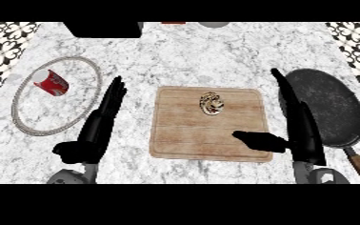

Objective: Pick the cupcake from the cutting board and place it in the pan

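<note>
the cupcake (212, 103) sits on the wooden cutting board (190, 138), near the top of the board and a little right of the middle. nothing touches it. the right hand (299, 124) is at the board's right edge with its fingers straight and close together, pointing away, and its thumb sticks out left over the board's lower right part. the dark pan (330, 109) lies just right of that hand. the left hand (102, 119) rests left of the board, fingers straight, holding nothing. farther left is a round plate (25, 119) with a red thing (53, 82) on it, maybe a cup
</note>
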Action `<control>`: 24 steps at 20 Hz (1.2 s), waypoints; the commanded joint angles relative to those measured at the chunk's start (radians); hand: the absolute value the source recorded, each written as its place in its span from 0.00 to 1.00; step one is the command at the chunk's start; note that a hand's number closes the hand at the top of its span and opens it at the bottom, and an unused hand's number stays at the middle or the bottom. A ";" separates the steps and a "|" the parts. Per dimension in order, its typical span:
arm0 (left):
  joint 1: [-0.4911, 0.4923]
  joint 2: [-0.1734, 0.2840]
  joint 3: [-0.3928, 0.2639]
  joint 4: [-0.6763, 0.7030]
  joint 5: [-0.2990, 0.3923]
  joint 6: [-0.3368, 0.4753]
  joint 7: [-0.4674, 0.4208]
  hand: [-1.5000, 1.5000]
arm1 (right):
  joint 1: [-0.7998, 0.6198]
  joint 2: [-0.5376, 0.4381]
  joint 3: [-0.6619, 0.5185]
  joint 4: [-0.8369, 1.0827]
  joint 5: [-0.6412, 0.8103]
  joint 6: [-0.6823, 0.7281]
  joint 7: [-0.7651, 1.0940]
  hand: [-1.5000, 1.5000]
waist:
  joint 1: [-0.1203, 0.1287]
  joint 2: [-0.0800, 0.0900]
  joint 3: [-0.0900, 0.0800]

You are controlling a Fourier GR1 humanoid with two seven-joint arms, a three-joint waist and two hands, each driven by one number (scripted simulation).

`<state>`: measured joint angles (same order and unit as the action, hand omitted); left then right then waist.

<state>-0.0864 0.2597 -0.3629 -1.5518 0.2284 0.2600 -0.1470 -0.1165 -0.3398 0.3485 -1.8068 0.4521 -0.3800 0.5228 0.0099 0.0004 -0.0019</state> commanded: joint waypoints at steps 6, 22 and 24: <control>-0.013 -0.040 -0.025 0.028 -0.024 -0.007 -0.002 0.50 | -0.282 0.004 0.108 0.184 0.009 0.369 0.331 0.00 | 0.011 0.003 0.000; 0.071 -0.054 0.091 -0.009 -0.060 -0.112 -0.019 0.50 | -0.333 0.254 0.067 0.443 0.178 0.481 0.367 0.00 | -0.007 -0.001 0.002; 0.065 -0.078 0.091 0.005 -0.091 -0.109 -0.016 0.50 | -0.320 0.268 0.043 0.498 0.218 0.450 0.314 0.00 | -0.008 -0.001 0.002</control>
<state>-0.0388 0.2094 -0.2855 -1.5665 0.1658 0.1716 -0.1410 -0.4542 -0.1011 0.4286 -1.3278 0.6282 0.0605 0.8480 0.0047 -0.0001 -0.0001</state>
